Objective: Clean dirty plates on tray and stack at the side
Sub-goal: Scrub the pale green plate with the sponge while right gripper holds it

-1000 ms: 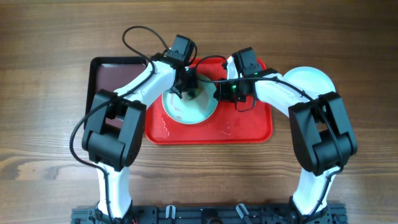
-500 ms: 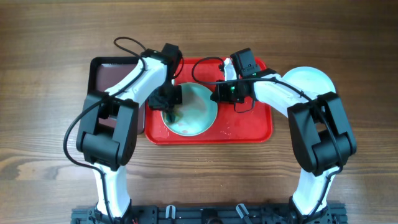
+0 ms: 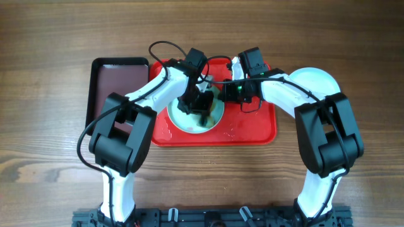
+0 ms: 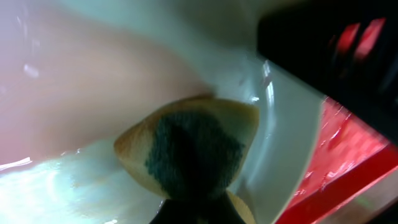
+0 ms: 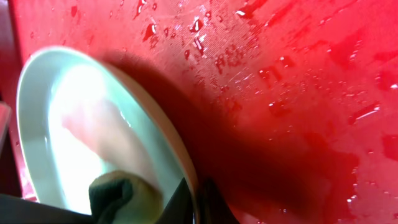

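A pale turquoise plate (image 3: 185, 120) lies tilted on the wet red tray (image 3: 252, 126). My left gripper (image 3: 201, 101) is shut on a yellow sponge with a dark green face (image 4: 186, 152) and presses it onto the plate's inside (image 4: 74, 93), where a faint reddish smear shows. My right gripper (image 3: 225, 93) is shut on the plate's right rim (image 5: 186, 180) and holds that edge raised off the tray (image 5: 298, 93). The sponge (image 5: 118, 193) also shows in the right wrist view. A second pale plate (image 3: 315, 79) lies on the table right of the tray.
A dark brown-black tray (image 3: 117, 82) sits against the red tray's left side. Water drops cover the red tray's floor. Wooden table surrounds both trays. The arms' cables arch over the tray's far edge.
My left gripper swept the sponge to the plate's left side, then back right to its near right part. The right gripper kept its hold on the rim and did not move.
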